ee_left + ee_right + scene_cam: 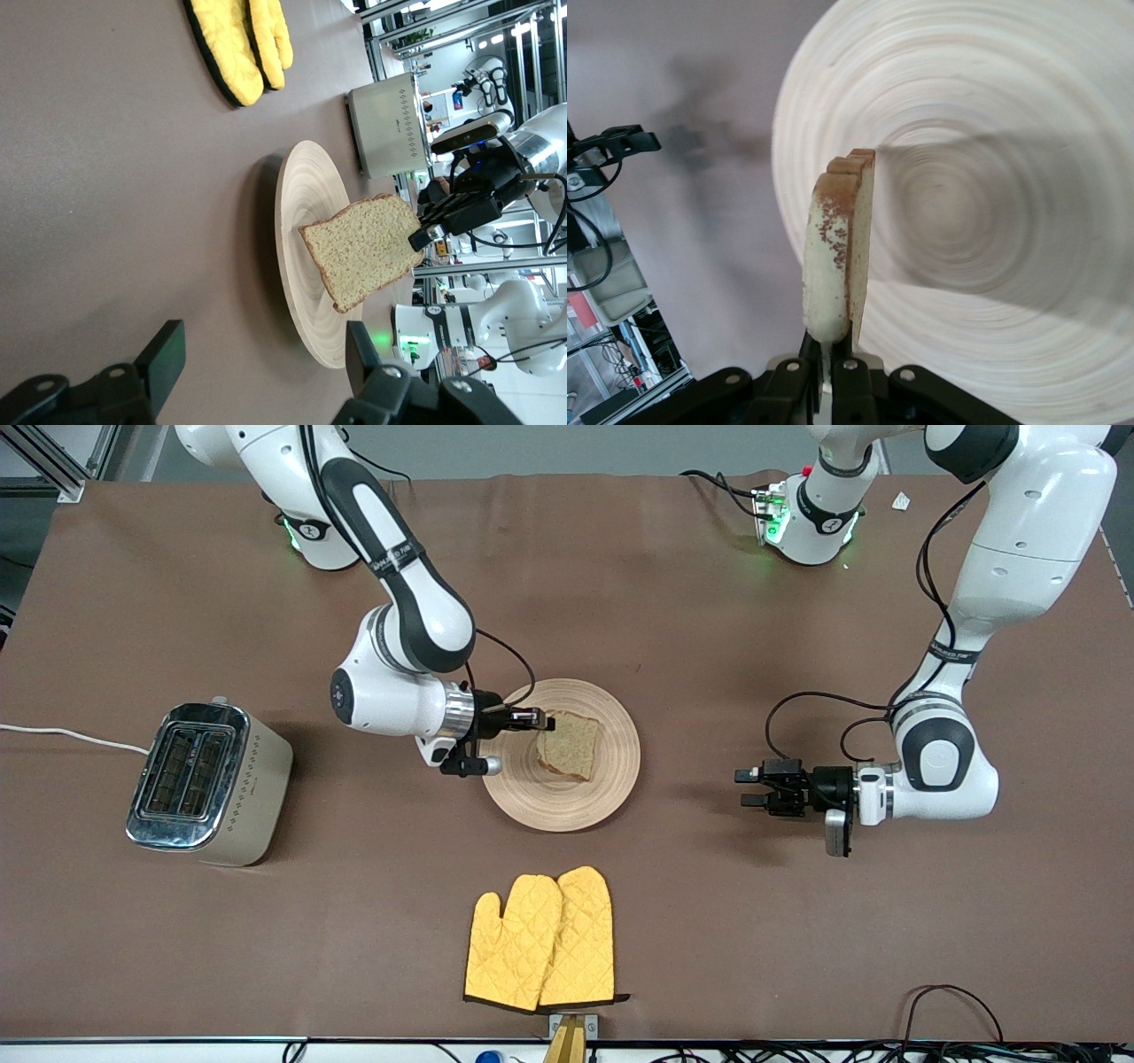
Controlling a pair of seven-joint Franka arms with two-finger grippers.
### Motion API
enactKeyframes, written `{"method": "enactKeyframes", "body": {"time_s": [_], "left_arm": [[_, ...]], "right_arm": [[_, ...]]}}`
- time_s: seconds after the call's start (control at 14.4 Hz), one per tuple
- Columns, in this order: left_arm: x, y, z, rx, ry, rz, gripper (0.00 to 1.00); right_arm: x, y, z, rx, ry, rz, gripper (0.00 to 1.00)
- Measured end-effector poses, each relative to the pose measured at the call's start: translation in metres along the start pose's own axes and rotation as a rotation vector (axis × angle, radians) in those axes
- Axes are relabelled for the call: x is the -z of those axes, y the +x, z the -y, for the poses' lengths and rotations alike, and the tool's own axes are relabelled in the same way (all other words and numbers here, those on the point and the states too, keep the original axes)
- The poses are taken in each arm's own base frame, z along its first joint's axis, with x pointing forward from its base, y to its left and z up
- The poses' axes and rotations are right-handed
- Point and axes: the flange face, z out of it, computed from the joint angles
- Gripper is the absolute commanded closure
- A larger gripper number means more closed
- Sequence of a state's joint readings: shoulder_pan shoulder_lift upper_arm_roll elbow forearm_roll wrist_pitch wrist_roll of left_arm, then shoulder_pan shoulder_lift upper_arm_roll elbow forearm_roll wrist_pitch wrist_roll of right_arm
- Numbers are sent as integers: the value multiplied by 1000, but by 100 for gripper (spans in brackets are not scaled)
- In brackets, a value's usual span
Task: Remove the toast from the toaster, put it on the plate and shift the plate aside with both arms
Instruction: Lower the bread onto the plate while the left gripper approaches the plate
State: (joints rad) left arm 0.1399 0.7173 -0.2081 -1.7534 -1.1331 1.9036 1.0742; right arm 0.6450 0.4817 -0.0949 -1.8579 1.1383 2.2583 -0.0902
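So the right gripper (pixel 542 721) is clamped tight on one edge of the toast (pixel 570 746), holding it over the plate (pixel 611 779). In the left wrist view the slice (pixel 363 251) hangs tilted above the wood, with one low corner near the plate (pixel 306 195) surface; I can't tell if it actually touches. The bread is a squarish slice, tan and speckled, with a darker brown crust all round and a scalloped top edge. Edge-on in the right wrist view, the toast (pixel 837 257) looks thin, pale on its side with brown flecks, and the fingers (pixel 849 376) pinch it right at the bottom.

The plate (pixel 1028 133) is round, pale beige wood with ring grain, a lot bigger than the slice. It sits about mid-table.

The left gripper (pixel 751 787) hovers low over bare table toward the left arm's end, well apart from the plate, jaws spread fairly wide with nothing in them.

Other stuff: a silver toaster (pixel 208 784) at the right arm's end, and a pair of yellow oven mitts (pixel 540 941) nearer the front camera than the plate.
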Motion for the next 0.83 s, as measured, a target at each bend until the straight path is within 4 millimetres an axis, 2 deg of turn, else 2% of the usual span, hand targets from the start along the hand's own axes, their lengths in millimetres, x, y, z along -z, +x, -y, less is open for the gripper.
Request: {"method": "enactKeyframes", "body": {"time_s": [0.14, 0.49, 0.83], "left_arm": [[-13, -4, 1, 4, 0, -20, 22], [-44, -16, 2, 7, -10, -61, 22], [-61, -24, 2, 15, -14, -90, 24]], "right_arm": [[3, 5, -19, -7, -9, -1, 95], [-3, 15, -52, -41, -28, 11, 94], [-6, 21, -68, -63, -35, 24, 90]]}}
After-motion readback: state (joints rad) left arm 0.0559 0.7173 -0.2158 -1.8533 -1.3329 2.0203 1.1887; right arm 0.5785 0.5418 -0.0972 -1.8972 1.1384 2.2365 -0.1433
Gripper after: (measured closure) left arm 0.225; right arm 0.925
